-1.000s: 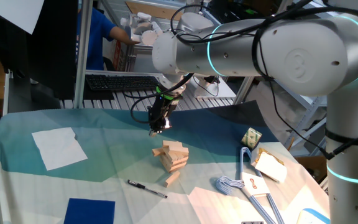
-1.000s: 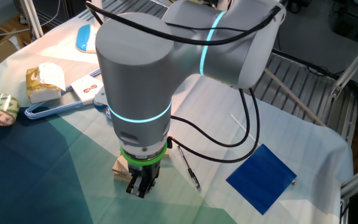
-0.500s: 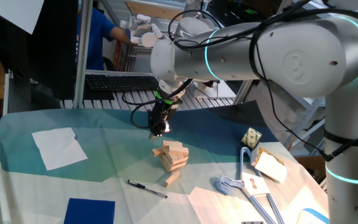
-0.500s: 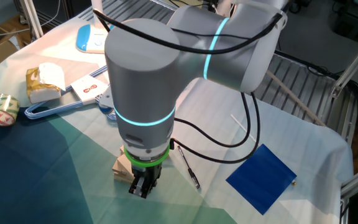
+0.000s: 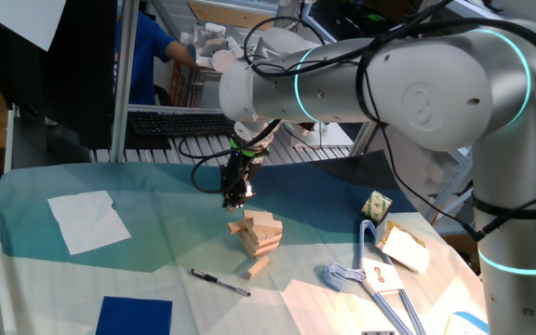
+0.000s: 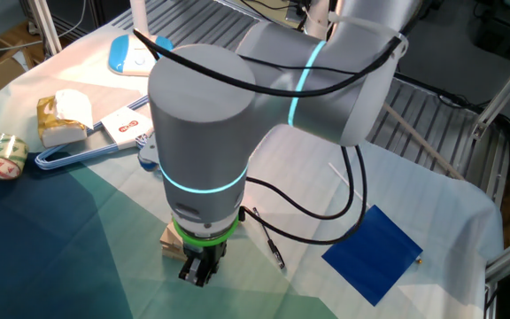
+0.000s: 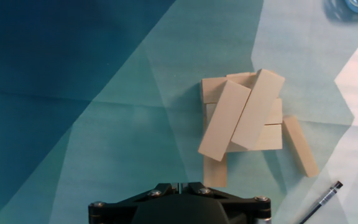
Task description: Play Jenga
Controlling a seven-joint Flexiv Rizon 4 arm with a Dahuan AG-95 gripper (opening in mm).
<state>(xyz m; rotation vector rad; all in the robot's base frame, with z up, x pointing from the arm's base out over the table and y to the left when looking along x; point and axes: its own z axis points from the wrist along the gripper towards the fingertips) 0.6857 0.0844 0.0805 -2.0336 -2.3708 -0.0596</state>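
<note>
The tool (image 5: 235, 197) hangs above the bench (image 5: 156, 247), just off the Jenga stack (image 5: 256, 233) toward ten o'clock in one fixed view; its fingers are pressed together. A good approach would come down slowly, squared to one top block's long sides. The stack is low and crooked, its top blocks skewed, with a loose block (image 7: 300, 145) lying beside it at four o'clock in the hand view.

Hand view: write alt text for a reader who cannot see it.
Seen from above, a small uneven stack of tan Jenga blocks sits on a blue-green patterned cloth, two top blocks lying askew. One loose block lies to its right, a black pen at the lower right.
</note>
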